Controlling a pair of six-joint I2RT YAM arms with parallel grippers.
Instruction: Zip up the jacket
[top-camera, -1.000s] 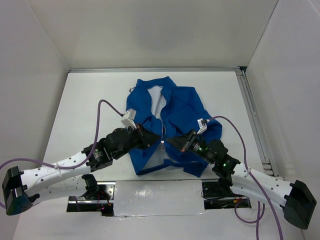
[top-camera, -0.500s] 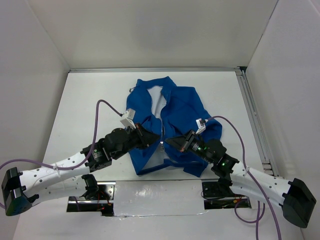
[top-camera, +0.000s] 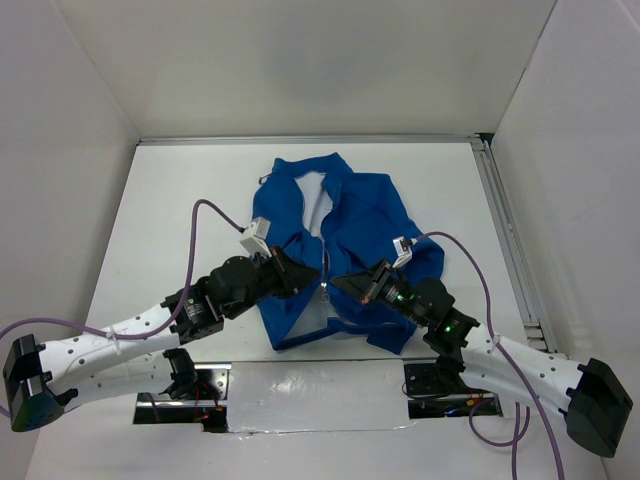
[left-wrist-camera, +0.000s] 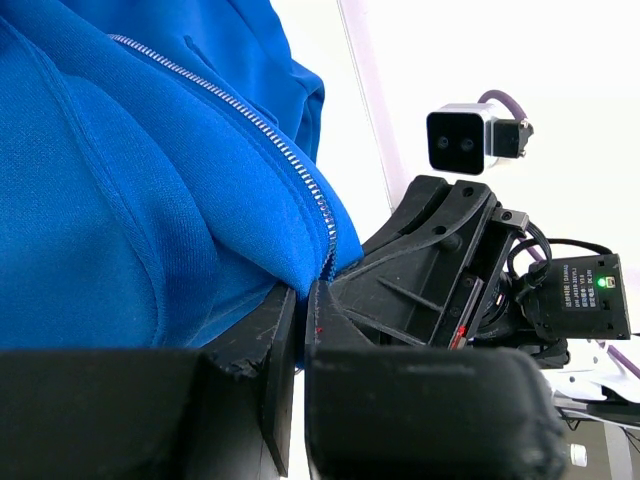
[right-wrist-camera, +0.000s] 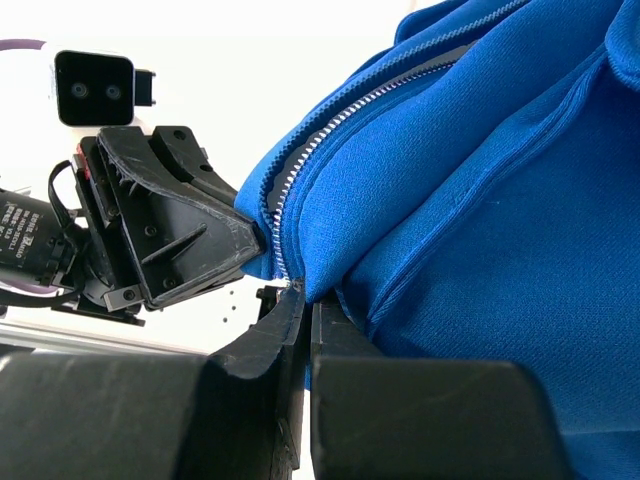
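Note:
The royal-blue jacket (top-camera: 355, 225) lies on the white table, collar to the far side, its white lining showing at the neck. Its silvery zipper (top-camera: 324, 262) runs down the front. My left gripper (top-camera: 303, 277) is shut on the jacket's left front edge by the zipper teeth, seen in the left wrist view (left-wrist-camera: 300, 296). My right gripper (top-camera: 340, 284) is shut on the right front edge near the zipper's lower end, seen in the right wrist view (right-wrist-camera: 305, 300). The two grippers face each other closely across the zipper line. The lower hem lifts between them.
White walls enclose the table on three sides. A metal rail (top-camera: 508, 235) runs along the right edge. Purple cables (top-camera: 200, 225) loop above both arms. The arm bases sit on either side of a shiny plate (top-camera: 310, 395) at the near edge.
Since half a second ago nothing visibly moved.

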